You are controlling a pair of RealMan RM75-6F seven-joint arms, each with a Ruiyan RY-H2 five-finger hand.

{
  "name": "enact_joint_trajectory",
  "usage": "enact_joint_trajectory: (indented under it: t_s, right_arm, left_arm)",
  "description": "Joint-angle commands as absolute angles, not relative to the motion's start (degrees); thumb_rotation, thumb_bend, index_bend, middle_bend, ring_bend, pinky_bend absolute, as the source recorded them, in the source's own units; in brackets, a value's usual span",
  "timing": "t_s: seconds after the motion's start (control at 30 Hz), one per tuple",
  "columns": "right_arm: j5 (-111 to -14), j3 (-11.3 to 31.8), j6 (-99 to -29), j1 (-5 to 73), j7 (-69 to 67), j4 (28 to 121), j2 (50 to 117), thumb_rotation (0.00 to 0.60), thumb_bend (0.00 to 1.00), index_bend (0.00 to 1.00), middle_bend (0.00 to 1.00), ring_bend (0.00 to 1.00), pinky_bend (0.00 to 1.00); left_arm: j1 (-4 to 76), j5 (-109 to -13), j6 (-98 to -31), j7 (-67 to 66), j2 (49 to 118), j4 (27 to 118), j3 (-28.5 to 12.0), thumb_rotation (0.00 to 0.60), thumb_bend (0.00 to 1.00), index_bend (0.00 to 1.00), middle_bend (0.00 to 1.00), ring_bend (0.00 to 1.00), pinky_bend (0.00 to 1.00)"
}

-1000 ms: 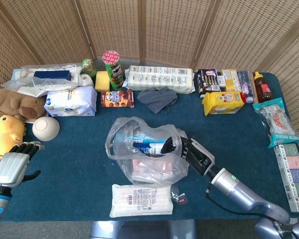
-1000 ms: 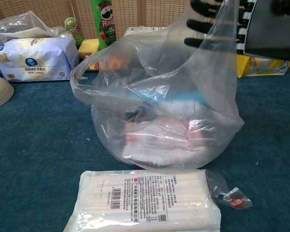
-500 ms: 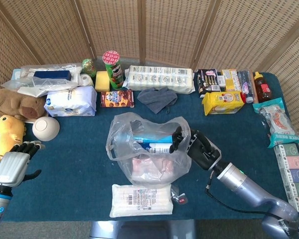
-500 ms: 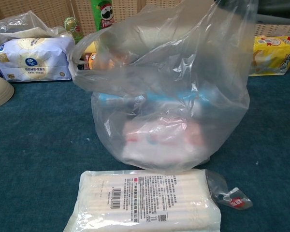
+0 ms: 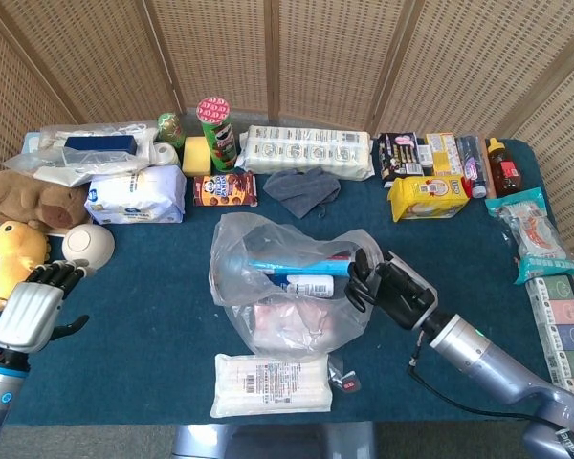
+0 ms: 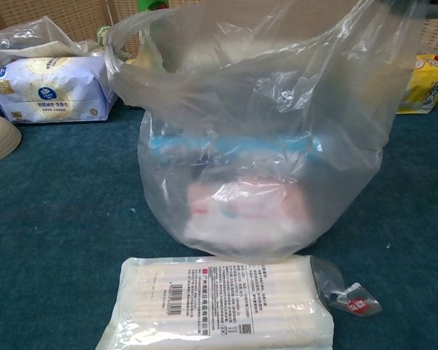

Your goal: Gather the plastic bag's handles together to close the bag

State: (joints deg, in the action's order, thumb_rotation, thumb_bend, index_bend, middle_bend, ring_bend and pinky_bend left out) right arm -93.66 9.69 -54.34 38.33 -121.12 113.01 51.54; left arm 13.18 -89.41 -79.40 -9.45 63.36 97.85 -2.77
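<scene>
The clear plastic bag [image 5: 287, 292] stands mid-table with a blue tube and pink packets inside; in the chest view the bag [image 6: 255, 146] fills most of the frame. My right hand [image 5: 390, 290] grips the bag's right handle and holds that side pulled up and taut. The left handle [image 5: 230, 253] hangs free, seen as a loop at the left handle [image 6: 128, 33] in the chest view. My left hand [image 5: 33, 311] hovers at the table's left edge, far from the bag, fingers apart and holding nothing. The right hand is out of the chest frame.
A flat white packet [image 5: 271, 384] lies just in front of the bag, with a small sachet [image 5: 344, 381] beside it. A white bowl [image 5: 86, 244] and plush toys [image 5: 19, 253] sit near my left hand. A tissue pack [image 5: 134, 196], cookie box [image 5: 225, 189] and grey cloth [image 5: 301, 186] lie behind.
My right hand has drawn the bag's right side up and to the right, so the bag stands taller and its mouth is stretched. My left hand has risen slightly.
</scene>
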Motion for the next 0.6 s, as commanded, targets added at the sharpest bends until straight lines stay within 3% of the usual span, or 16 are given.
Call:
enact_joint_trajectory:
  t_s: [0.03, 0.33, 0.43, 0.6]
  right_arm:
    - [-96.4, 8.2, -56.2, 38.2, -118.6, 112.1, 51.6, 0.429, 0.16, 0.61, 0.68, 0.75, 0.64]
    - [-101.4, 5.5, -60.4, 39.0, -116.5, 107.8, 54.0, 0.351, 0.16, 0.44, 0.49, 0.47, 0.38]
    - [-102.5, 4.6, -61.8, 39.5, -116.9, 106.6, 54.6, 0.298, 0.16, 0.40, 0.42, 0.40, 0.32]
    - [-102.0, 3.7, -63.5, 39.8, -117.3, 106.1, 54.8, 0.267, 0.16, 0.38, 0.40, 0.36, 0.29]
  left_arm:
    - [14.2, -90.2, -79.3, -9.4, 62.8, 98.2, -3.5, 0.531, 0.17, 0.28, 0.26, 0.25, 0.26]
    - [18.7, -92.8, -75.4, -10.6, 61.0, 100.6, -4.8, 0.539, 0.18, 0.28, 0.26, 0.25, 0.26]
    - [20.2, -92.8, -73.6, -11.5, 60.8, 101.3, -5.2, 0.538, 0.17, 0.27, 0.26, 0.25, 0.26]
    - [22.9, -93.0, -71.0, -12.8, 61.7, 101.8, -6.0, 0.545, 0.18, 0.24, 0.26, 0.23, 0.26]
